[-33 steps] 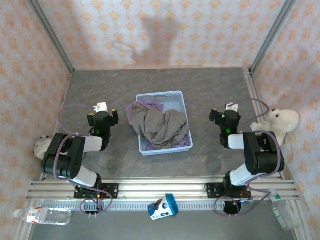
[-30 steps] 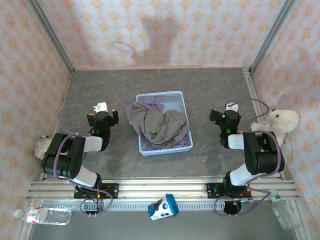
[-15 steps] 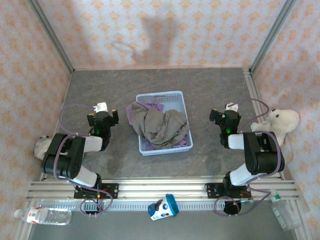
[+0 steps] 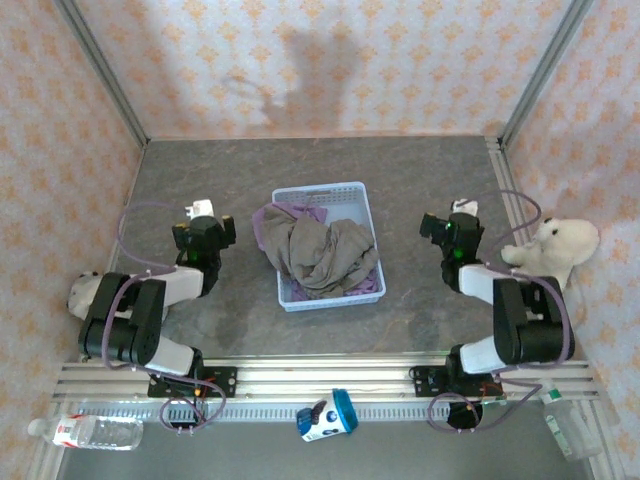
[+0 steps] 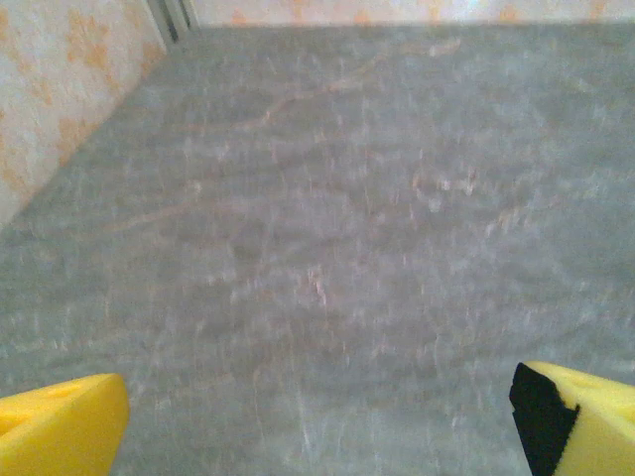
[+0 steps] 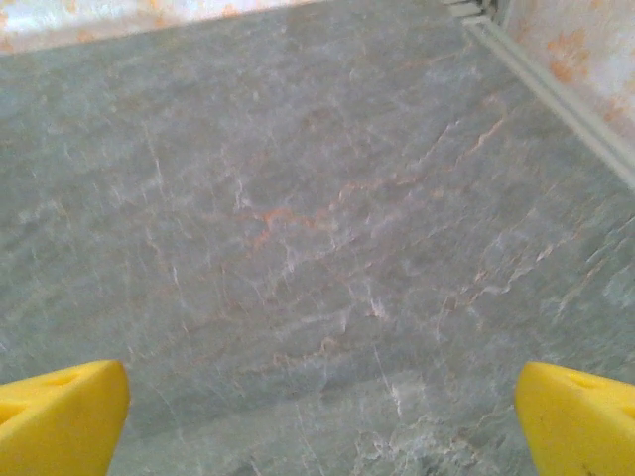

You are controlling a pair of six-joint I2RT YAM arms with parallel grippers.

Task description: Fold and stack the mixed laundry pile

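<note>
- We saw the left gripper [image 5: 316,424] spread wide. Its yellow fingers [image 5: 60,428] stood at the two lower corners of the left wrist view, and the bare grey table [image 5: 327,198] lay between them.
- The right gripper [image 6: 317,421] was spread in the same way, with one yellow tip at each lower corner of the right wrist view and marbled table surface between them.
- From the top view, both grippers were low over the table. The left one was to the left of the light blue basket [image 4: 322,189] and the right one to its right. Each was apart from the basket and touched no cloth.
- The mixed laundry pile [image 4: 318,255] lay inside this basket, in the middle of the table.
- The grey-olive garment [image 4: 325,262] was crumpled on top and covered most of the basket.
- The lavender T-shirt [image 4: 270,222] was under it. We saw it hanging over the left rim, and a little of it at the near right corner.
- A white plush toy [image 4: 555,245] sat at the right edge of the table, near the right arm.
- A smaller plush toy [image 4: 80,293] lay at the left edge, beside the left arm.
- In front of the arm bases we noticed a plastic bottle [image 4: 95,432] and a blue and white cup [image 4: 328,414], both lying on their sides.
</note>
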